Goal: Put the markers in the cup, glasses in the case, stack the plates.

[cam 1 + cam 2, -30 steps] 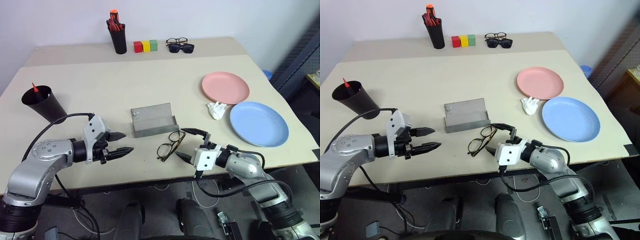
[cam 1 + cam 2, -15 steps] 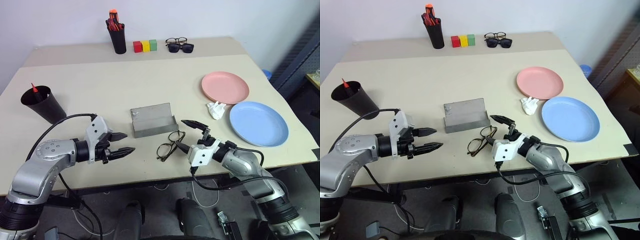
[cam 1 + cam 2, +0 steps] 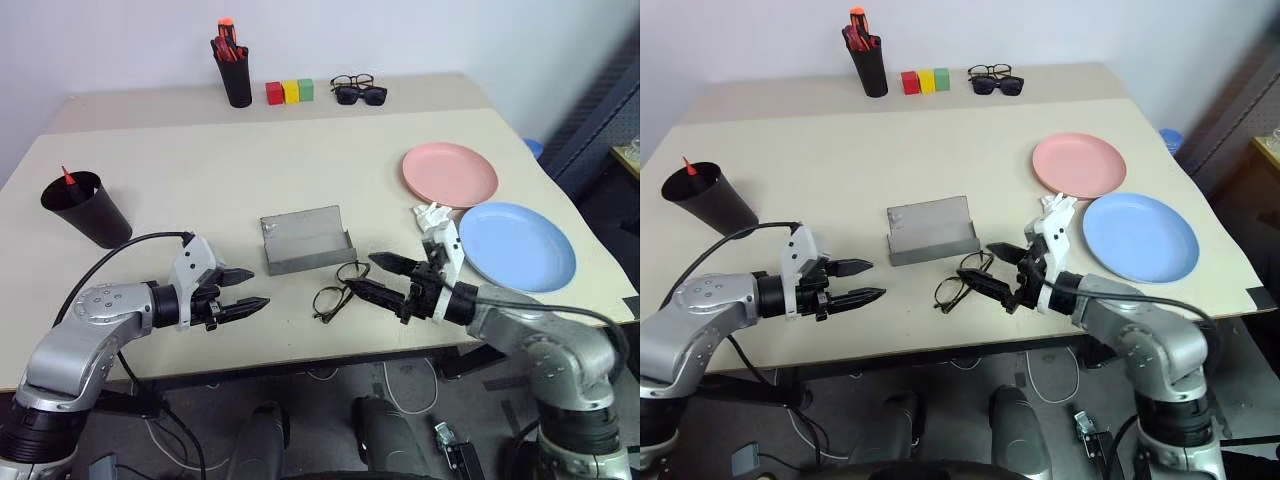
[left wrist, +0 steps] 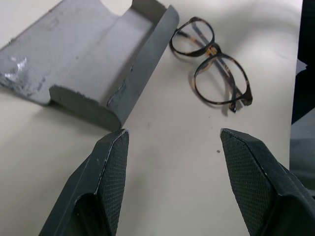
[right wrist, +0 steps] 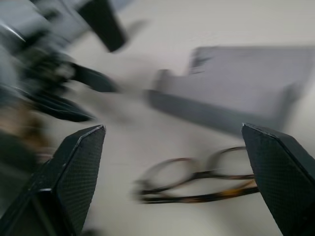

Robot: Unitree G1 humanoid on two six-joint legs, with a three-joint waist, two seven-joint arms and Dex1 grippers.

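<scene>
The dark-framed glasses (image 3: 338, 290) lie folded open on the table, just in front of the grey case (image 3: 305, 238), which lies open. My right gripper (image 3: 361, 272) hovers open at the right end of the glasses, its fingers pointing left over them. My left gripper (image 3: 258, 287) hangs open and empty to the left of the case and glasses (image 4: 211, 73). At the far left stands the black cup (image 3: 88, 208) with a red-tipped marker (image 3: 68, 176) in it. The pink plate (image 3: 450, 174) and the blue plate (image 3: 517, 246) lie side by side on the right.
A crumpled white tissue (image 3: 432, 215) lies just left of where the plates meet, close behind my right wrist. At the back edge stand a black pen holder (image 3: 237, 75) with red-orange pens, three coloured blocks (image 3: 290, 92), and sunglasses (image 3: 362, 96) with another pair behind.
My right gripper has risen off the table and rolled over at the wrist, still open beside the glasses. The left gripper, glasses and case have not moved.
</scene>
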